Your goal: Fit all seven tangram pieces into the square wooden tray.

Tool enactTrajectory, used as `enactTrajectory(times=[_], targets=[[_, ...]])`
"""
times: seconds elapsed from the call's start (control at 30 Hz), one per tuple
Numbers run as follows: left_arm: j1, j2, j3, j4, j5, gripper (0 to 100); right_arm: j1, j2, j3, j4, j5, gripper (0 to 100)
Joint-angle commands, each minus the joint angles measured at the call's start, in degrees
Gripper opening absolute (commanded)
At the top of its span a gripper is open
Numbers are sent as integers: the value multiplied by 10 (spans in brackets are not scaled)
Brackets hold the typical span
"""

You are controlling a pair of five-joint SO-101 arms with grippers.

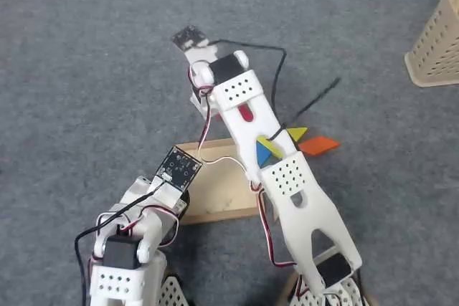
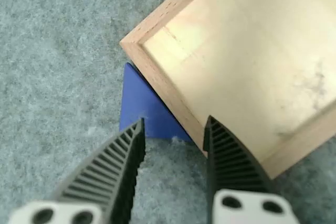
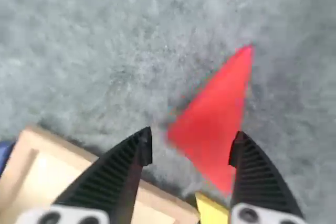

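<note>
Grey carpet-like cloth covers the worktop, and a slatted wooden box stands at its far right edge. Near the middle, close to the two arm bases, sits the square wooden tray, its pale floor bare where the arms do not cover it. The left hand hangs just over the tray's near left corner with its ribbed fingers spread well apart and gripping nothing. Beyond its fingertips, a dark blue triangle lies flat on the cloth, one edge tucked against the tray's outer wall. The right arm stretches from the near right across the tray's right side towards the far middle. The right hand is there, low over the cloth just past a tray corner, fingers wide apart and closed on nothing. A red triangle shows between the two fingertips, though I cannot tell whether either finger touches it. Right of the tray, close together beside the right arm, lie a yellow piece, an orange piece and a lighter blue piece.
</note>
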Motion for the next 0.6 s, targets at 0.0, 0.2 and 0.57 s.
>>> enactTrajectory(times=[0.0, 0.2, 0.57], targets=[[1, -7, -7, 3, 4, 176, 26, -25, -57, 29, 25, 205], [1, -7, -7, 3, 4, 176, 46, -24, -56, 28, 42, 205], [1, -7, -7, 3, 4, 176, 5, 29, -26, -13, 66, 310]])
